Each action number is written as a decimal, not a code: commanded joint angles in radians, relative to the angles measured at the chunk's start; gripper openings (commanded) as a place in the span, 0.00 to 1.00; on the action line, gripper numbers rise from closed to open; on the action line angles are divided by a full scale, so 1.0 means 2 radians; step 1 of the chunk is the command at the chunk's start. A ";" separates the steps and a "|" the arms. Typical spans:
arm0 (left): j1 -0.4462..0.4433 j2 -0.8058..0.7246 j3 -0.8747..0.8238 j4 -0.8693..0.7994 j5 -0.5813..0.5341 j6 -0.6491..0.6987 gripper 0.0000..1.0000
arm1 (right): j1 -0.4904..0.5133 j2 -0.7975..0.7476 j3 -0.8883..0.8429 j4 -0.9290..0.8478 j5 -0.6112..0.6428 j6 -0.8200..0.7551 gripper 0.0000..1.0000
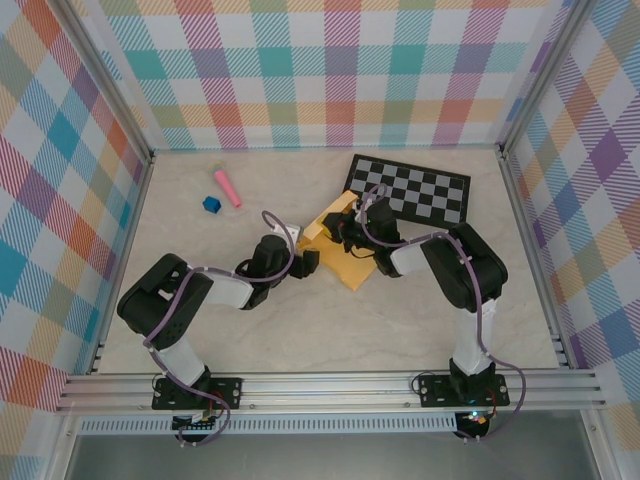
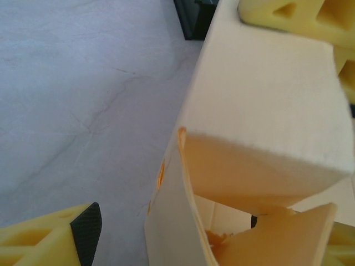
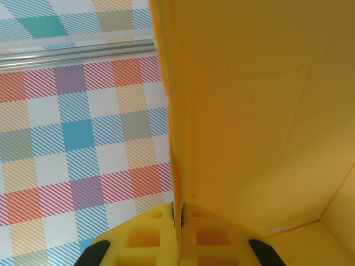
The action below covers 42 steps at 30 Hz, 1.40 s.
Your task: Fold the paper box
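Near the middle of the table (image 1: 190, 235), my right end effector (image 3: 177, 209) pinches the paper box (image 1: 352, 270). My left end effector (image 1: 305, 252) gapes wide.

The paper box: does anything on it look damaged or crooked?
It looks slightly torn along a crease. The paper box is only half folded: the right gripper pinches one raised wall, and in the left wrist view its loose flaps stand at uneven angles.

Pastel plaid walls (image 1: 340, 70) on three sides. Beige marble-pattern tabletop (image 1: 200, 230), lit evenly, soft shadows. Aluminium posts (image 1: 105, 80) at back corners. Aluminium rail (image 1: 330, 385) along near edge.
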 commanded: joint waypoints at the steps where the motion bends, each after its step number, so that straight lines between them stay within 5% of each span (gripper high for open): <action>1: -0.003 -0.012 -0.014 0.017 -0.010 -0.018 0.70 | 0.003 -0.008 0.006 -0.044 0.014 0.006 0.00; 15: -0.012 -0.041 -0.042 0.028 0.054 -0.028 0.55 | 0.002 -0.010 0.013 -0.065 0.006 -0.007 0.00; 26: -0.013 -0.090 -0.073 0.028 0.099 0.023 0.71 | 0.002 -0.001 0.027 -0.064 -0.005 -0.019 0.00; 33: -0.004 -0.113 -0.112 0.044 0.049 0.041 0.78 | 0.001 -0.001 0.025 -0.063 -0.015 -0.025 0.00; 42: 0.004 -0.093 -0.091 0.044 0.041 0.062 0.73 | 0.001 0.009 0.026 -0.051 -0.020 -0.019 0.00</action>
